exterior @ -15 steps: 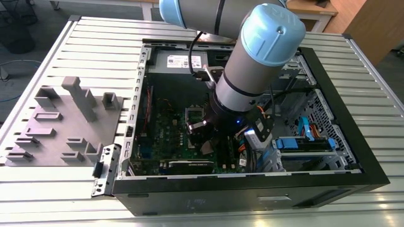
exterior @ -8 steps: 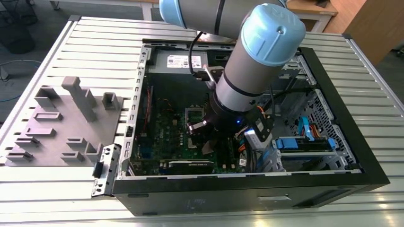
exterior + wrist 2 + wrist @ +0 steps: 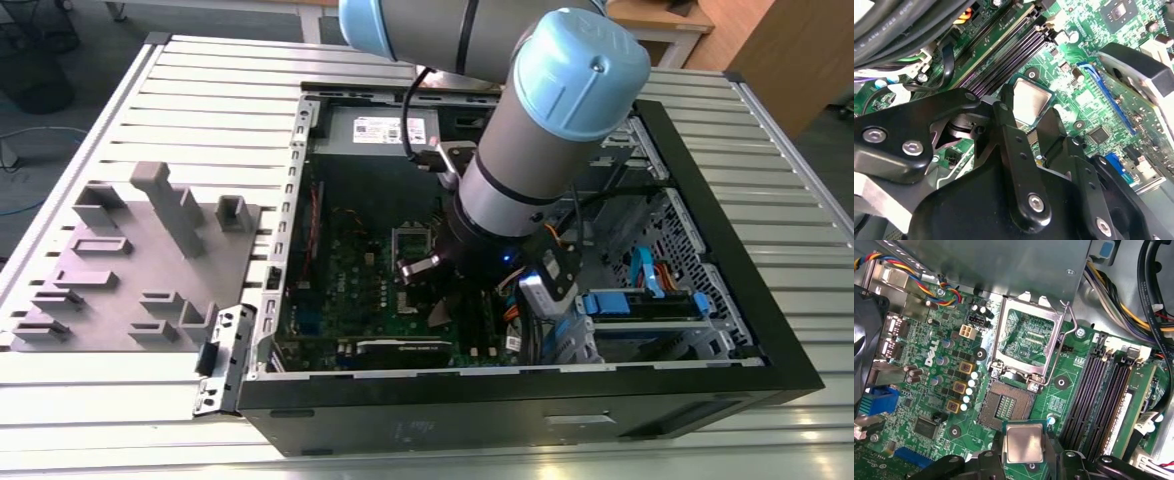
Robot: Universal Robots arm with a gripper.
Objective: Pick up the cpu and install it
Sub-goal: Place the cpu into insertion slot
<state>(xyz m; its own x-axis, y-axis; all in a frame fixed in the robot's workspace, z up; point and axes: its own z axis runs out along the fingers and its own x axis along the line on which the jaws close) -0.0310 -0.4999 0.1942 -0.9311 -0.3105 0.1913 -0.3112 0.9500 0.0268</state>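
Note:
The cpu [image 3: 1024, 442] is a small silver square chip, and my gripper [image 3: 1024, 454] is shut on it with a black finger on each of two opposite edges. In the second wrist view the cpu [image 3: 1030, 99] hangs between the fingers [image 3: 1006, 107] just above the green motherboard [image 3: 1089, 85]. The open socket [image 3: 1006, 402] lies bare right beside the chip, with its silver metal frame [image 3: 1024, 337] and lever swung up behind it. In the exterior view my gripper [image 3: 427, 285] is deep inside the open computer case [image 3: 694, 170], over the motherboard [image 3: 347, 270].
Dark memory slots [image 3: 1099, 390] run alongside the socket. Bundled cables [image 3: 1154, 300] hang near the case wall. A blue drive bay [image 3: 641, 305] sits at the exterior view's right. A grey plastic fixture [image 3: 134, 260] stands on the slatted table at the exterior view's left.

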